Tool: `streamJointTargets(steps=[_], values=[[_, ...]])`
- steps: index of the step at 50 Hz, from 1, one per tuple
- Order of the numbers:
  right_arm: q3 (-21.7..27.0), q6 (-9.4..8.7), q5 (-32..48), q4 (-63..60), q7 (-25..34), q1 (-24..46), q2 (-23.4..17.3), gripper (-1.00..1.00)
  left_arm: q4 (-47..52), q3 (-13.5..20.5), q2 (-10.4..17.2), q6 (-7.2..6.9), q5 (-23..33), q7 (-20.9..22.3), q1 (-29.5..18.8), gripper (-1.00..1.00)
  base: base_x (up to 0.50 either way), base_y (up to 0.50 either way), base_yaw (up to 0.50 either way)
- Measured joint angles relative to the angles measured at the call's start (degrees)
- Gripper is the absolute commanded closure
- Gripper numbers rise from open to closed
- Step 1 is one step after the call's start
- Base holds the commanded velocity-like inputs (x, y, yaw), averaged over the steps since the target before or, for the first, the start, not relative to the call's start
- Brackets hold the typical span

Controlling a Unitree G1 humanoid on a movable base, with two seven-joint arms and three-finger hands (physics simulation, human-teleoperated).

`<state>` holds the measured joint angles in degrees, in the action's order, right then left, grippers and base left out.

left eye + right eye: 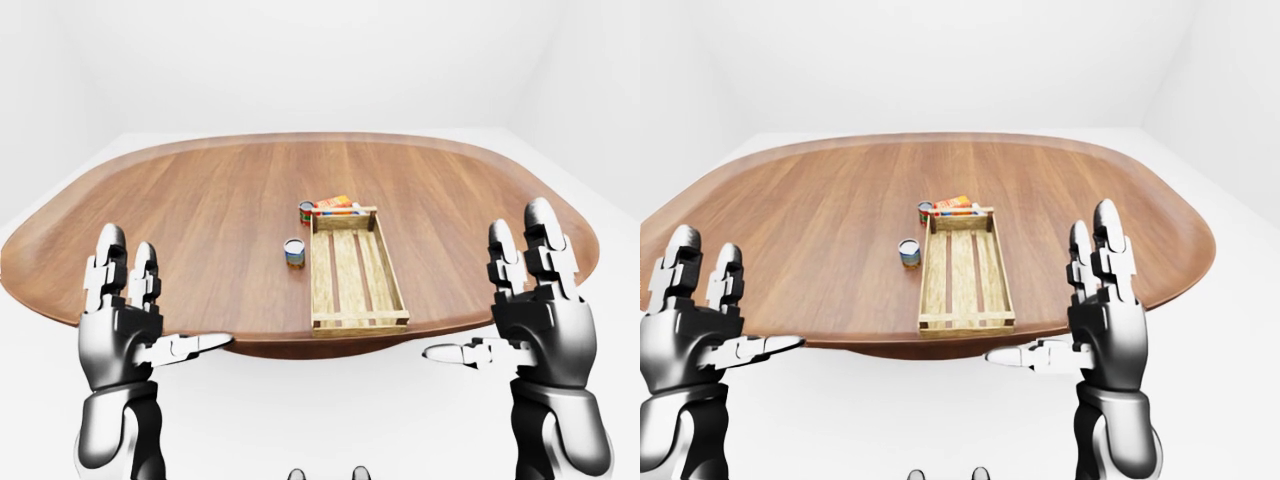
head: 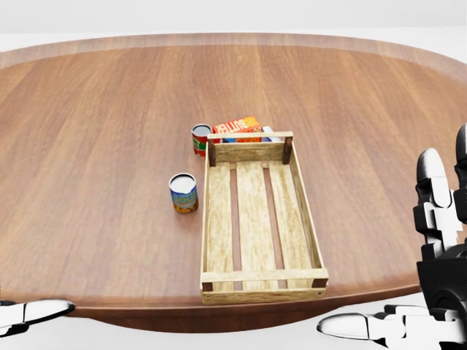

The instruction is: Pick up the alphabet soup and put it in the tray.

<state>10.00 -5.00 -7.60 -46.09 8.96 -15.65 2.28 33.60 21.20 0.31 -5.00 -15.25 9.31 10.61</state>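
Wooden tray empty | alphabet soup just left of it | both hands' fingers spread, holding nothing

a wide oval wooden table carries five things. a slatted wooden tray lies lengthwise near the bottom edge in the head view. a blue-labelled can stands just left of it. a red can and an orange box sit at the tray's top end.

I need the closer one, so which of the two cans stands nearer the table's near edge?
The blue-and-yellow can, standing alone left of the tray; the red can sits farther up.
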Motion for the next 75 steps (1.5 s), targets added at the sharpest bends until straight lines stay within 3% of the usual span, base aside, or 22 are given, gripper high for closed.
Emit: streamJointTargets(steps=[16,36,75], values=[[0.62,0.00,-0.60,-0.37,0.40,-0.17,0.37,-1.00,1.28,1.15,-0.34,0.00,-0.66,0.82,0.27,-1.00,0.50,0.00,0.00],[0.63,0.00,-2.64,-0.61,0.48,-0.81,0.59,-1.00,0.56,0.10,-1.08,0.00,0.37,1.48,1.26,-1.00,0.50,0.00,0.00],[-0.30,0.00,-3.87,-1.57,-0.06,-1.76,0.70,-1.00,0.55,0.68,-1.50,0.00,0.21,2.43,1.96,-1.00,0.06,-0.07,0.00]])
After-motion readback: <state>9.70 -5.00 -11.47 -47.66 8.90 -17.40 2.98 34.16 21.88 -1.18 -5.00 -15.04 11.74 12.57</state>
